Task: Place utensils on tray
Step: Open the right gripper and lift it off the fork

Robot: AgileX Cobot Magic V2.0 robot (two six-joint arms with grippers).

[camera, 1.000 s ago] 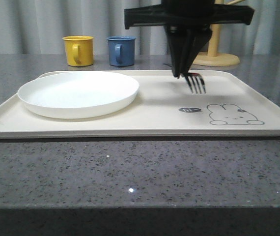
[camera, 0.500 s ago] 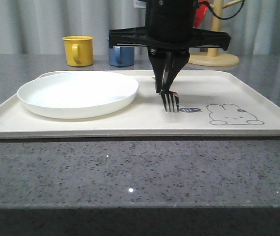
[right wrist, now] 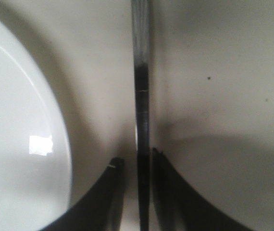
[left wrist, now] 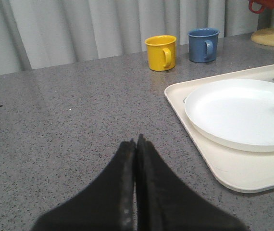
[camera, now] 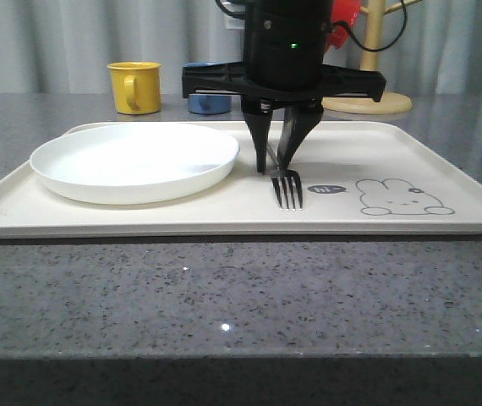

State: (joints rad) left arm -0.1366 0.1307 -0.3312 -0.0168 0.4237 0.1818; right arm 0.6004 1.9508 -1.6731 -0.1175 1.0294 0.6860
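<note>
right gripper (camera: pixel 276 165) standing slightly parted around fork (camera: pixel 287 189) | fork lying on tray (camera: pixel 444 161), centre frame | left gripper (left wrist: pixel 136 147) staying closed, empty

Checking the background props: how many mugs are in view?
3: a yellow mug and a blue mug behind the tray, plus a red mug on the wooden stand. Others may be hidden.

You see a fork (camera: pixel 287 189) of polished, mirror-bright metal on a matt cream plastic tray (camera: pixel 444 161). The white plate (camera: pixel 135 161) shines glossy; your tabletop (camera: pixel 224 296) is speckled grey stone, smooth with a slight sheen.
</note>
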